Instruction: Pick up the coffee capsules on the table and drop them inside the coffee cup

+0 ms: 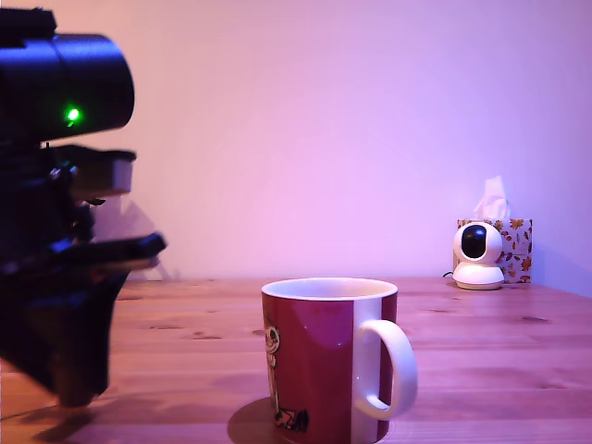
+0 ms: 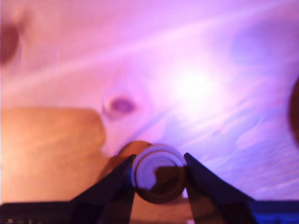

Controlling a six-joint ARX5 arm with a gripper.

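On the exterior view's left I see my arm [image 1: 55, 213], big and black, with a small green light [image 1: 72, 115] on it. It reaches down to the table [image 1: 185, 333] near the front edge. From this side the fingers are just a dark blur.

My wrist view shows them well. The gripper [image 2: 159, 175] has its two dark fingers [image 2: 114, 186] pressed on both sides of a small round capsule [image 2: 158, 171]. It is clamped on the capsule. The flat round top faces my camera. The light is very purple, so I cannot tell its colour. The wood under it is blurry, with one dark knot [image 2: 122, 105].

In the middle of the exterior view, close to the front, stands the cup [image 1: 324, 361]. It is dark red with a white stripe, and its white handle [image 1: 393, 370] points to the exterior view's right. It stands upright, well apart from my arm.

Far back on the right, by the wall, I see a small white round camera [image 1: 478, 254]. A tissue box [image 1: 513, 245] stands just behind it.
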